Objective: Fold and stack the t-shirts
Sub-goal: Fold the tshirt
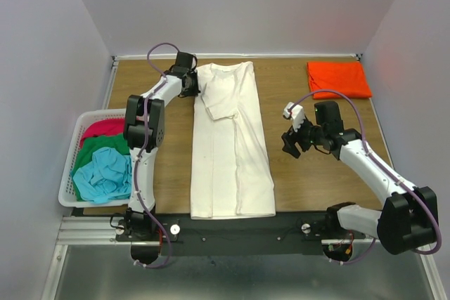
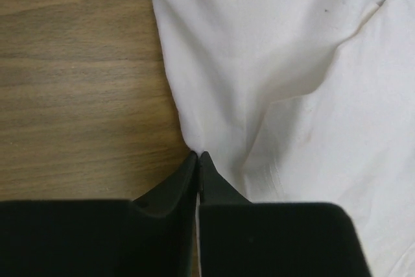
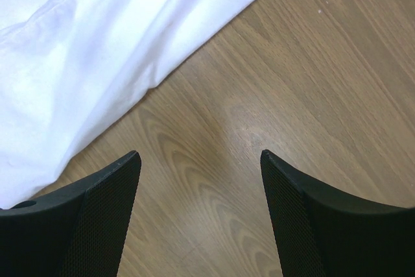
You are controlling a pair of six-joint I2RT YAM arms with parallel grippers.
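Observation:
The large cream-white t-shirt (image 1: 228, 152) lies folded into a long strip down the middle of the table, one sleeve turned in near its far end. At that far left corner my left gripper (image 1: 195, 86) is shut, its tips (image 2: 198, 156) pinching the edge of the cream cloth (image 2: 279, 63). To the right of the shirt my right gripper (image 1: 290, 142) hovers open over bare wood (image 3: 201, 157), with the shirt's edge (image 3: 78, 43) off to one side of it. An orange t-shirt (image 1: 337, 79) lies folded at the far right corner.
A white lattice basket (image 1: 70, 173) at the left edge holds crimson (image 1: 105, 130), green (image 1: 102, 147) and light blue (image 1: 104, 173) t-shirts. Grey walls enclose the table on three sides. A metal rail (image 1: 232, 228) with the arm bases runs along the near edge.

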